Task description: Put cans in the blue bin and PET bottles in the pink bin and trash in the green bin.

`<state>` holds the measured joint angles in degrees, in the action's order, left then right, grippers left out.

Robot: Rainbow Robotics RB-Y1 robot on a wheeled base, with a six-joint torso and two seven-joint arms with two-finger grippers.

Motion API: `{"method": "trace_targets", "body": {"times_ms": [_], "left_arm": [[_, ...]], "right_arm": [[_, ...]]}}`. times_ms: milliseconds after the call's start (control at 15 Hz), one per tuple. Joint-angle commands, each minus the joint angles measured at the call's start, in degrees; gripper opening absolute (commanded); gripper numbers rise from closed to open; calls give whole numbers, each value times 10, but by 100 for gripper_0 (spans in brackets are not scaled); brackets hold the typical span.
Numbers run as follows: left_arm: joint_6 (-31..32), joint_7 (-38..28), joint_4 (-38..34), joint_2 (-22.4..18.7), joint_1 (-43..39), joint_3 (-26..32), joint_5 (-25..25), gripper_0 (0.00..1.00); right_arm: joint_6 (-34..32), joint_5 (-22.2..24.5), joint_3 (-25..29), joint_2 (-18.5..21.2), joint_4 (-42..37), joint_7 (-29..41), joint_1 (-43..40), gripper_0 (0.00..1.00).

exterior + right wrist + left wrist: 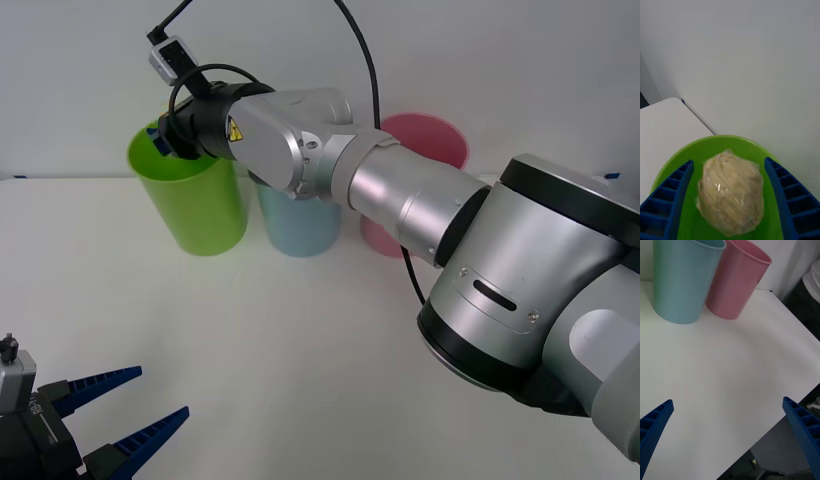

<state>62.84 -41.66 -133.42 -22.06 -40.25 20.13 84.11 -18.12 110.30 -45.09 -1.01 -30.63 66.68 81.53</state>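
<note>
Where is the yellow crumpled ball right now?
The trash sits between the right gripper's open fingers, right above the green bin's mouth, at the table's far left beside the blue bin.

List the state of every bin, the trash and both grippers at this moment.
green bin: upright, right gripper at its mouth.
trash: between the right gripper's jaws, over the green bin's opening; contact with the jaws unclear.
blue bin: upright, partly behind the right arm.
pink bin: upright, beside the blue bin.
left gripper: jaws open, low over the table, holding nothing.
</note>
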Motion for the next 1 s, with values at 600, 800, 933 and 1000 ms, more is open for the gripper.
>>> {"method": "trace_targets", "body": {"times_ms": [600,800,933,1000], "left_arm": [[0,0,0,0,0,0,0,100],[0,0,0,0,0,0,0,100],[0,0,0,0,0,0,0,100],[0,0,0,0,0,0,0,100]], "right_arm": [[3,-16,0,0,-1,-3,-1,100],[4,-30,23,3,-45,-16,-1,100],[4,-36,33,43,-112,-13,-12,100],[4,-39,42,59,-147,-12,-23,100]]}}
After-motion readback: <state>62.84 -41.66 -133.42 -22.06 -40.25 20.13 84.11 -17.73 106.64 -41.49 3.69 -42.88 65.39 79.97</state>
